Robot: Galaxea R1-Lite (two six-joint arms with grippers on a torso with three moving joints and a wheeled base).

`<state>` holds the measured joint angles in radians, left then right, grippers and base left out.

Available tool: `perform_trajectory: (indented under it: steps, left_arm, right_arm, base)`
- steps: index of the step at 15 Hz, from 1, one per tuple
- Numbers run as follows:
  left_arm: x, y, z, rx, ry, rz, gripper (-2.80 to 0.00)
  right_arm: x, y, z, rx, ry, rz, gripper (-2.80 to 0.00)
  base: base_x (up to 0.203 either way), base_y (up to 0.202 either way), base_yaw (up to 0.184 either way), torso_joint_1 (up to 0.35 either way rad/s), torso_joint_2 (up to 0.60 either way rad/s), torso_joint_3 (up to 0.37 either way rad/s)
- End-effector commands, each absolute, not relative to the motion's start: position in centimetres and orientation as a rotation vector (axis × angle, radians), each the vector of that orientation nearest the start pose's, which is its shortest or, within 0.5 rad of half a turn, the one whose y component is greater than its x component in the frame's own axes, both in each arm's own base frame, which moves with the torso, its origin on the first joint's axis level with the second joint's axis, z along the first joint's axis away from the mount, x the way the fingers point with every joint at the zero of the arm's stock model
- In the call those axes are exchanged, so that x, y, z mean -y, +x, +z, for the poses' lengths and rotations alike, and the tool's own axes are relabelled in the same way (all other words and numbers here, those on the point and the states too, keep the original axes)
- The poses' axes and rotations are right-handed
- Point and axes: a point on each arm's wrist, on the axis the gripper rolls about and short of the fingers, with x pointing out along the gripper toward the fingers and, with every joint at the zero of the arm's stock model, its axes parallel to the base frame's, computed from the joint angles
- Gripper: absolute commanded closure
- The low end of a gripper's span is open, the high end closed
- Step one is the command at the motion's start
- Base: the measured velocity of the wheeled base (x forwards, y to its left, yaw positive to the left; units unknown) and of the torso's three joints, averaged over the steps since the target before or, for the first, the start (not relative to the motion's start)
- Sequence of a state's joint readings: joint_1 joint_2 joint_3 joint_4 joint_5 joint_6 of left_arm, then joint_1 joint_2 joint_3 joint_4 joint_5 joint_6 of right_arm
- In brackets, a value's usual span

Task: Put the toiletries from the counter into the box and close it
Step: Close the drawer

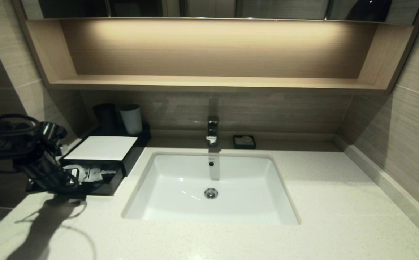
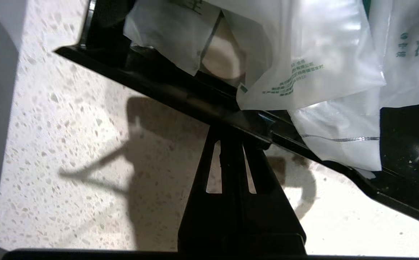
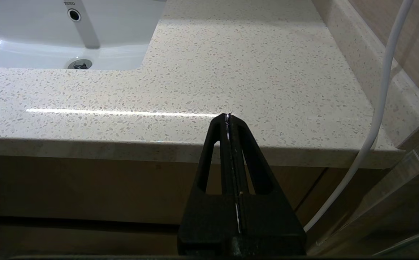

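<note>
clear plastic toiletry sachets (image 2: pixel 314 68) lie jumbled, no common axis, in low black box's open drawer (image 1: pixel 97 178); left gripper (image 2: pixel 231 139) jaws closed, empty, touching drawer's front wall; right gripper (image 3: pixel 228 119) jaws closed, above pale speckled stone table (image 3: pixel 253 68) edge.

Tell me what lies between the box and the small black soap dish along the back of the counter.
In the head view, the faucet stands between the box and the soap dish, with bare counter either side.
</note>
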<state>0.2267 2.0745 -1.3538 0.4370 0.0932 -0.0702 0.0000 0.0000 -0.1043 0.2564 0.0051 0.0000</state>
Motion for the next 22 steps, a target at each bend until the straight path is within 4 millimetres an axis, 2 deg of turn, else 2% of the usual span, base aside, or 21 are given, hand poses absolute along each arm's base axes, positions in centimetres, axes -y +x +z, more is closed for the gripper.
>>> perform_trajectory:
  steps: [1,5,14,19,20,22]
  left_arm:
    - [-8.6,36.1,11.4,-1.130,-0.138,0.325,0.00]
    - [-8.6,36.7,11.2,-1.105,-0.136,0.322,0.00]
    - [-9.0,41.6,10.0,-1.012,-0.128,0.314,0.00]
    - [-8.7,44.2,8.7,-0.983,-0.121,0.300,0.00]
    - [-8.7,44.2,8.7,-0.986,-0.122,0.301,0.00]
    - [-8.5,43.1,10.6,-0.993,-0.119,0.299,0.00]
  right_arm:
    - [0.0,-3.3,7.8,-0.153,0.000,0.005,0.00]
    - [0.0,-3.3,7.8,-0.153,0.000,0.006,0.00]
    - [0.0,-3.3,7.8,-0.153,0.000,0.008,0.00]
    - [0.0,-3.3,7.8,-0.153,0.000,0.006,0.00]
    - [0.0,-3.3,7.8,-0.153,0.000,0.006,0.00]
    - [0.0,-3.3,7.8,-0.153,0.000,0.007,0.00]
  base:
    - [0.000,0.000,0.000,0.000,0.00,0.000]
    - [0.000,0.000,0.000,0.000,0.00,0.000]
    - [0.000,0.000,0.000,0.000,0.00,0.000]
    - [0.000,0.000,0.000,0.000,0.00,0.000]
    - [0.000,0.000,0.000,0.000,0.00,0.000]
    - [0.000,0.000,0.000,0.000,0.00,0.000]
